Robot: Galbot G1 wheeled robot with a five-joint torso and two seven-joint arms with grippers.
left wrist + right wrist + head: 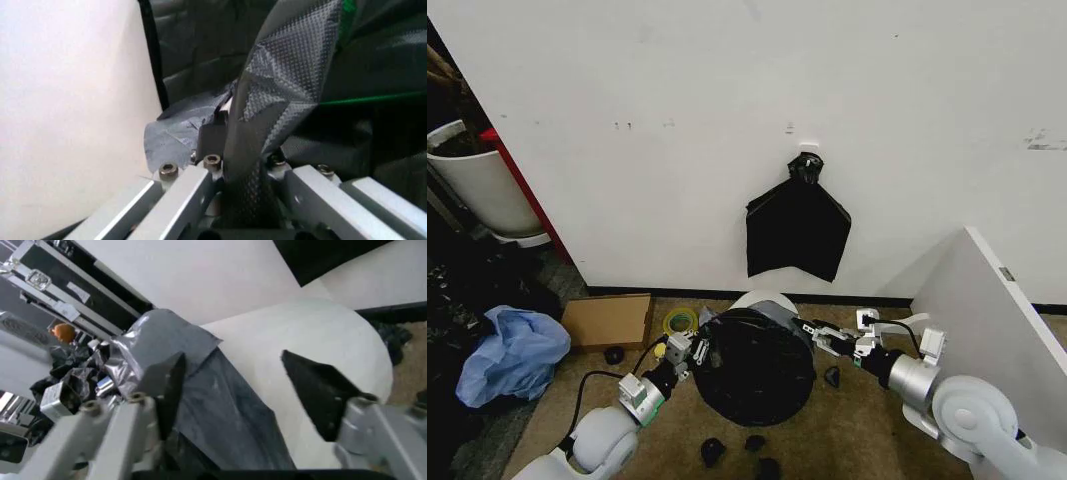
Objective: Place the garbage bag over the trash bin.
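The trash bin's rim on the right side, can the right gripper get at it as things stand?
Probably yes. The right gripper sits open right at the trash bin, whose white wall lies partly bare between its fingers; the garbage bag drapes across the rest.

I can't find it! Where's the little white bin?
In the head view, the trash bin sits on the floor by the wall, under the garbage bag, between both claws.

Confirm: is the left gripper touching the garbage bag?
Touching. The left wrist view shows a fold of the garbage bag pinched between the left gripper's fingers.
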